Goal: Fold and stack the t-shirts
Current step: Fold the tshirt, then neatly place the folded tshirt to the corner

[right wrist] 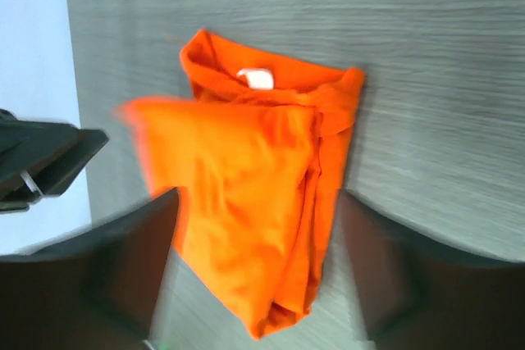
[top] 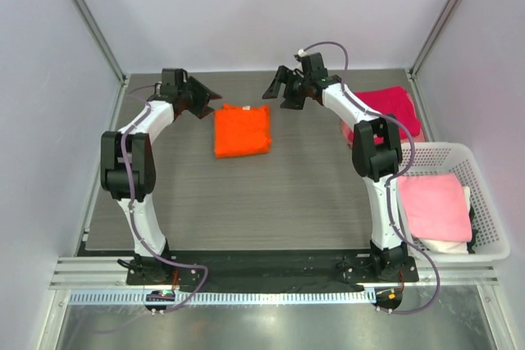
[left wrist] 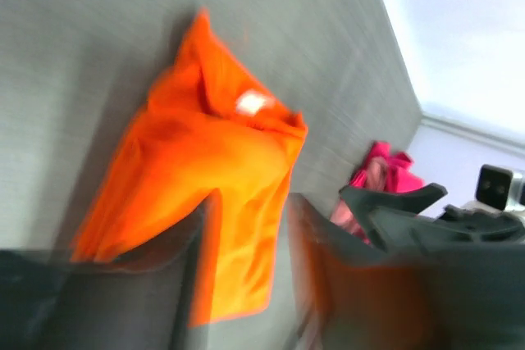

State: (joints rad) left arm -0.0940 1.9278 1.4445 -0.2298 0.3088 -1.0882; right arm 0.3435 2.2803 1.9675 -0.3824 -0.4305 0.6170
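1. Folding looks done on the orange t-shirt: a rough rectangle lying flat on the desk, centre-far, with nothing on top.
2. Left gripper and right gripper hover on either side of it, jaws apart, both empty.
3. Magenta t-shirt lies at the far right of the desk, apart from the orange one; can't tell if it is folded.
4. Pink t-shirt sits in the white basket, with something white under it.
5. Judgement: no stack yet, roughly a third done.
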